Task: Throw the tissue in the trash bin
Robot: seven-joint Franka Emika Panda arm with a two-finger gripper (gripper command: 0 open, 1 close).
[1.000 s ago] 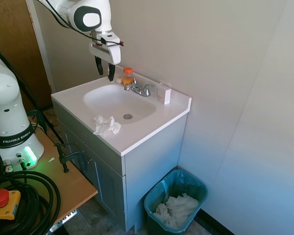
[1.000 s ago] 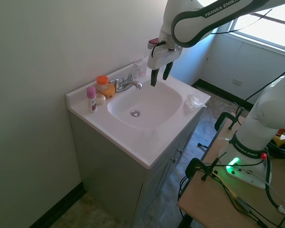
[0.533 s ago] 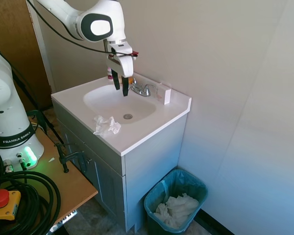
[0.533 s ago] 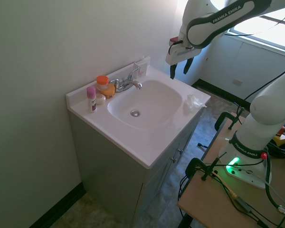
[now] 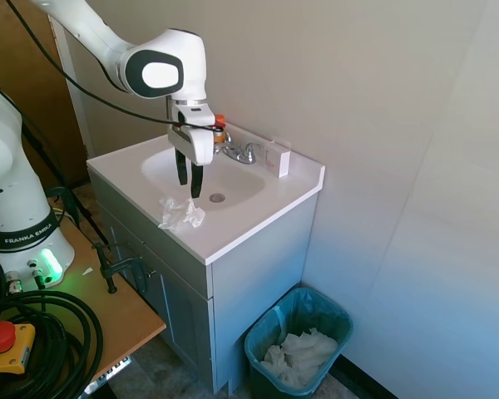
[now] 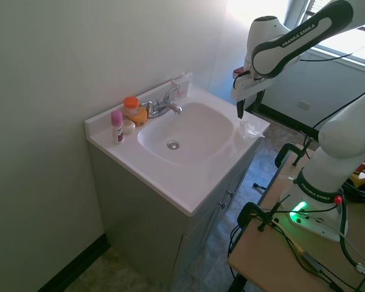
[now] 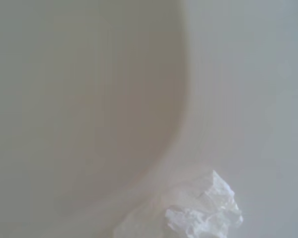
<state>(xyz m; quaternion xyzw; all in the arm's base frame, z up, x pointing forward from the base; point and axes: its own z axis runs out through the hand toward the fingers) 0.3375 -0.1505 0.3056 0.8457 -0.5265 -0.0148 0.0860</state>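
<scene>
Approach for the grasp: my gripper (image 5: 188, 184) hangs w/ fingers spread and empty, above the basin edge, just beside the tissue (image 5: 181, 214), which lies on the front rim of the sink counter (image 5: 258, 212). I should centre over the wad, go straight down, close gently on its bulk. The trash bin (image 5: 298, 347) sits on the floor beside the cabinet, holding other paper wads (image 5: 299, 356).
</scene>
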